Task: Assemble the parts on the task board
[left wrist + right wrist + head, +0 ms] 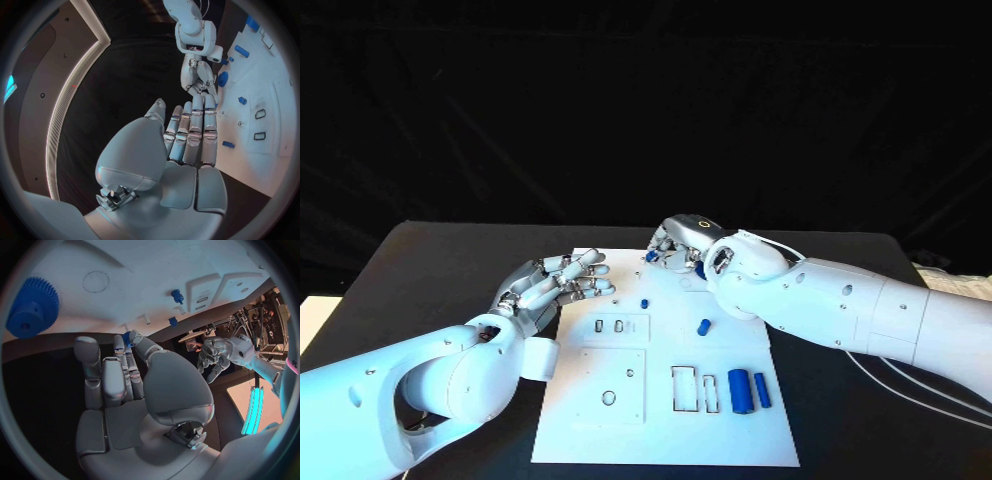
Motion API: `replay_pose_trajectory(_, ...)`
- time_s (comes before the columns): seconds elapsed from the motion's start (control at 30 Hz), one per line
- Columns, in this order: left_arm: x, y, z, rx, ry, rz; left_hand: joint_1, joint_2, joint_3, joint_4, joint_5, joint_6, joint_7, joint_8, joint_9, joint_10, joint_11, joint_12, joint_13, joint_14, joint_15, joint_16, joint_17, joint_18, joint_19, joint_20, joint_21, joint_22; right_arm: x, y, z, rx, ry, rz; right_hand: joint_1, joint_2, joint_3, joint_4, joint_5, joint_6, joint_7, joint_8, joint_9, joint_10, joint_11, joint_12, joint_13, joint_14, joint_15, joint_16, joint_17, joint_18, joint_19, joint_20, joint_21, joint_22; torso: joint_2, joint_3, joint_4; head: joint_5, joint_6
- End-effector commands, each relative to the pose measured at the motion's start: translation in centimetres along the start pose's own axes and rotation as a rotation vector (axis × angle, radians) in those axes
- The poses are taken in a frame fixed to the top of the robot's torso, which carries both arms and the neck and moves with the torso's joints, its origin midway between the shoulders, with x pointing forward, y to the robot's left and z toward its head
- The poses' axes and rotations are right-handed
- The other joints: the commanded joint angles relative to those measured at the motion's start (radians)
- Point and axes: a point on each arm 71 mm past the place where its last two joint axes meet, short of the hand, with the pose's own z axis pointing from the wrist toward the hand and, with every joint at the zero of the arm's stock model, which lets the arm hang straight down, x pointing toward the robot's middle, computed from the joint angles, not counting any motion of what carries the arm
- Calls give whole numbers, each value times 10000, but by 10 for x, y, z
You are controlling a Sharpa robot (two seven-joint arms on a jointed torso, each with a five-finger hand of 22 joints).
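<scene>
Pinching a small blue part (127, 338) at the task board's (733, 400) far edge — right hand (687, 243); left hand (560, 285) open, empty.

Left hand (557, 285) empty, fingers straight

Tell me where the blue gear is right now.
The blue gear sits on the task board at its far edge, right beside the right hand; in the left wrist view it lies by that hand's fingertips.

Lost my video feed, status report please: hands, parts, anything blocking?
Left hand open at the task board left edge. Right hand at far edge, fingers pinching a small blue part. Nothing blocking.
</scene>
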Motion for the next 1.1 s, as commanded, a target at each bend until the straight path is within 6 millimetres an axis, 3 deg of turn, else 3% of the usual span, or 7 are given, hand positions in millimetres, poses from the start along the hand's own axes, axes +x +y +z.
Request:
replay_pose_trajectory(0.03,2,-1,0,42,134,-67,82,-8,-16,-61,27,-32,26,15,-11,-19,-8,11,-12,74,-24,-59,17,32,41,-14,-37,-17,1,2,2,90,-25,-193,-94,-26,55,87,4,69,-2,-6,190,29,0,-48,-16,346,-66,-42,5,-51,-69,-8,70,1,14,-3,-8,41,14)
replay_pose_trajectory(1.1,6,-2,2,37,263,-104,113,-8,6,-91,29,-35,27,14,-11,-21,-8,7,-19,80,-25,-76,20,31,46,-16,-42,-21,12,7,16,656,752,-532,-232,-166,121,309,-37,13,21,-63,202,-33,26,-53,-18,329,-41,-24,-3,-32,-170,17,68,-64,58,-15,6,28,36)
